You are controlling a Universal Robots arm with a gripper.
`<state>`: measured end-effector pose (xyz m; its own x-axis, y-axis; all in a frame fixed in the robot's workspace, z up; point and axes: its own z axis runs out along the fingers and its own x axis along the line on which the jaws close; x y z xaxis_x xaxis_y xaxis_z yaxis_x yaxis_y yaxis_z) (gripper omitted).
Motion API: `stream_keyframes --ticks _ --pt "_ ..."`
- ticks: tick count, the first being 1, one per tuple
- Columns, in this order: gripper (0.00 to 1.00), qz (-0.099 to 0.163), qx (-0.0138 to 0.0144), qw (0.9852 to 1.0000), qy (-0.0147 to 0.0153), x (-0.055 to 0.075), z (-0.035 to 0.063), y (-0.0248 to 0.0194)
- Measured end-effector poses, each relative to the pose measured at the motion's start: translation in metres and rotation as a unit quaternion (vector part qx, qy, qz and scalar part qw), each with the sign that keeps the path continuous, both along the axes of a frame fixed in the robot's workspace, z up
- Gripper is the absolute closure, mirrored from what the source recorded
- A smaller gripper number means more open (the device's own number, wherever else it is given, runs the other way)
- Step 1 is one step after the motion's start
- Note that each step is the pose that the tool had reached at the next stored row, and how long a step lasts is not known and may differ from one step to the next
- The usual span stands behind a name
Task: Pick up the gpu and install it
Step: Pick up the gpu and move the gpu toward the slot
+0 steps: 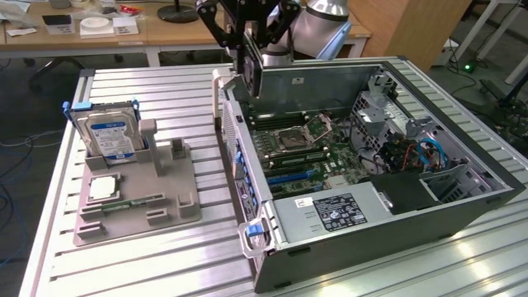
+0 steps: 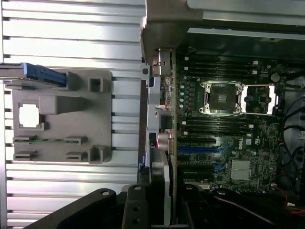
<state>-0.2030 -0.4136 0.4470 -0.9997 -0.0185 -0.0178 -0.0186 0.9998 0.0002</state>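
The gpu [image 1: 254,77] hangs on edge from the hand [image 1: 249,44], which is clamped on its upper part. It sits in the air above the rear wall of the open computer case [image 1: 396,247], touching nothing below.

Start at the exterior view's left. The grey fixture [image 1: 136,192] on the bench [image 1: 165,266] holds the hard drive [image 1: 107,136] upright, with the processor chip [image 1: 103,185] lying flat and the memory stick [image 1: 132,203] standing on its long edge. Keep the card well apart from all three; none of them belongs to this step.

The step in hand, as I judge it, is carrying the card over the case. Keep it upright and do not let it swing, because the grip is high on a thin card and a tilt would probably twist it between the fingers.

Further right, the motherboard [image 1: 305,148] lies flat in the case with the blue slot [image 1: 289,176] near the rear wall. In the wrist view the card's edge [image 2: 161,191] runs along that wall, beside the blue slot [image 2: 198,149]. Line the card's long edge up with a slot, bracket end toward the rear wall.

At the right, keep clear of the power supply [image 1: 334,213] and the loose cables [image 1: 421,154].
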Motion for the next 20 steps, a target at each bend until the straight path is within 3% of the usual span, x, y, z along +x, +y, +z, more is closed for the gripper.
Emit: stream_keyframes --ticks 10,20 --pt "0.72 0.0 0.0026 1.0 0.0 0.02 0.0 0.0" --pt "0.72 0.0 0.0035 1.0 0.0 0.03 0.0 0.0"
